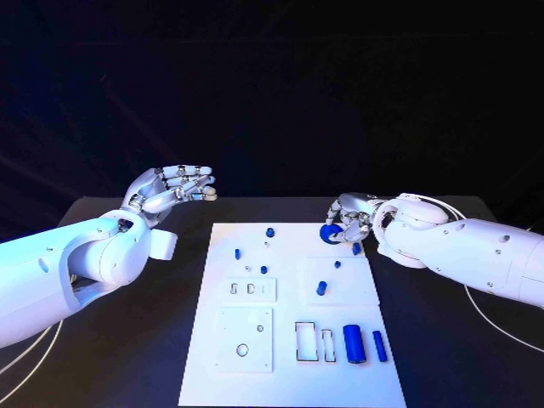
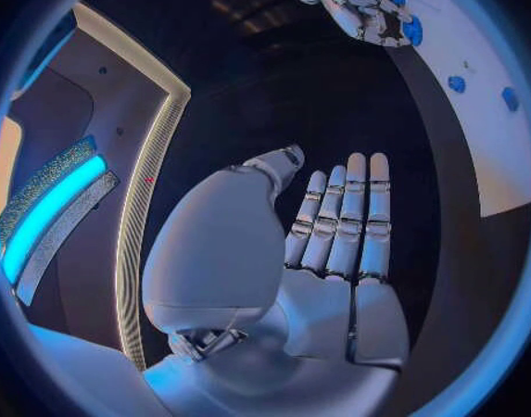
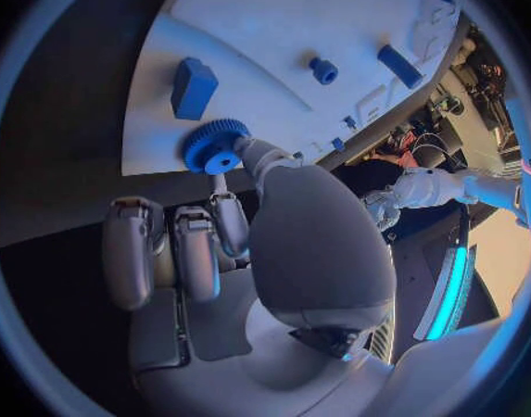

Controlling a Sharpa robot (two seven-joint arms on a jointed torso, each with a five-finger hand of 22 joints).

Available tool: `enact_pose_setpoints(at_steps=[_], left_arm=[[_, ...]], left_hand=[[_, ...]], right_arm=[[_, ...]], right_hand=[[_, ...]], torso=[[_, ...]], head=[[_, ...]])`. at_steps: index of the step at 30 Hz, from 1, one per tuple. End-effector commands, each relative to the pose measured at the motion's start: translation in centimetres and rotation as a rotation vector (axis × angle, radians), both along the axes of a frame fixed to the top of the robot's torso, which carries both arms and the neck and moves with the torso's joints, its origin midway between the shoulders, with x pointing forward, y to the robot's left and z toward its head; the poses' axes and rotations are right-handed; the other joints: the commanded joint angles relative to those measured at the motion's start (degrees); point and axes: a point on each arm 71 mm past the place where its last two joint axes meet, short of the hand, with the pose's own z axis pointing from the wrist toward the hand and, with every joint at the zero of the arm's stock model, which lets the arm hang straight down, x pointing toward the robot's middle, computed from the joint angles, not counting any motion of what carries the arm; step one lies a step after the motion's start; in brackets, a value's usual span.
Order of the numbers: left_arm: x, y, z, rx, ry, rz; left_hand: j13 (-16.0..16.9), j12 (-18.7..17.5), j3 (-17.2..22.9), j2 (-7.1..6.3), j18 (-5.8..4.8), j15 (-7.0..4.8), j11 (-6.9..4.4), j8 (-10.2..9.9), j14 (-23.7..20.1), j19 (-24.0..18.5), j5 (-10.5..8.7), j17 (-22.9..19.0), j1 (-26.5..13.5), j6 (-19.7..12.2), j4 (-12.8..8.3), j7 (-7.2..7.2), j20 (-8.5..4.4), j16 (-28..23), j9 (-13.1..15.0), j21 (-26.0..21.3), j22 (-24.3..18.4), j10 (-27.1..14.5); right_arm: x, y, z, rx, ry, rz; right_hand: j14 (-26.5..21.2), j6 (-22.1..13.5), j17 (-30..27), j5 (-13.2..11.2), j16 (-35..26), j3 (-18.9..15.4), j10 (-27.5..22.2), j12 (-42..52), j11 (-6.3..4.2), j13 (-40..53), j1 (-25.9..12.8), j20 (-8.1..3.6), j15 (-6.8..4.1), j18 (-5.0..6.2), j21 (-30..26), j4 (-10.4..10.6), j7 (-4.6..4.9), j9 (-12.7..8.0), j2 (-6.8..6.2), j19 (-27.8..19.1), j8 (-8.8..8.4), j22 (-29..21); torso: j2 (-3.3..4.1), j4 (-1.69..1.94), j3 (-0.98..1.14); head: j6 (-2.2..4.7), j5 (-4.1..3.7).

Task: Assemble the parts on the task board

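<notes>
Head view: my right robot hand (image 1: 349,223) is pinching a blue gear (image 1: 331,234) above the task board (image 1: 291,374); my left robot hand (image 1: 174,191) is hovering empty, fingers apart. Most parts are lying unassembled.

Non-task stuff, not much here: black bench (image 1: 113,357) under everything, dark matte top, runs off both sides of head view. Thin pale cables on it, one looping near left front corner (image 1: 27,361), another curving along right side (image 1: 499,327). Black backdrop (image 1: 272,93) behind bench, faint creases running diagonally across it. Bench surface also visible in right wrist view as dark strip (image 3: 56,195).
</notes>
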Motion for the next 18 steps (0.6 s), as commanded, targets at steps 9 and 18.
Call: enact_pose_setpoints(at_steps=[9, 18], left_arm=[[0.0, -0.3, 0.2, 0.008, -0.018, -0.028], [0.0, -0.3, 0.2, 0.008, -0.018, -0.029]], left_hand=[[-0.02, -0.37, 0.21, 0.05, 0.41, -0.02, 0.36, -0.19, -0.32, -0.5, -0.14, 0.09, -0.2, -0.43, -0.27, 2.93, -0.09, -0.03, 0.08, 0.2, 0.08, -0.05], [-0.02, -0.37, 0.22, 0.07, 0.41, -0.01, 0.37, -0.19, -0.34, -0.52, -0.14, 0.1, -0.23, -0.43, -0.25, 2.93, -0.08, -0.03, 0.08, 0.22, 0.09, -0.04]], right_arm=[[-0.9, 0.8, -0.4, -0.053, -0.053, 0.045], [-2.1, 2.5, 0.7, -0.038, -0.163, 0.082]], right_hand=[[5.38, 1.75, 12.44, 0.56, 0.46, 3.74, 0.84, 0.76, -0.23, 1.82, -0.02, 0.18, 0.42, -1.29, 0.65, -1.06, -0.15, -0.03, -0.84, 0.77, 0.42, 7.17], [5.45, 3.15, 12.76, 1.51, 0.59, 5.18, 1.46, 1.21, -0.69, 2.38, -1.2, -0.08, 0.06, -1.49, 1.31, -1.28, -0.71, 0.14, -1.28, 1.31, 1.05, 7.99]], torso=[[-0.03, -0.05, 0.02], [-0.04, -0.09, -0.02]], head=[[0.26, 0.23], [0.36, 0.33]])
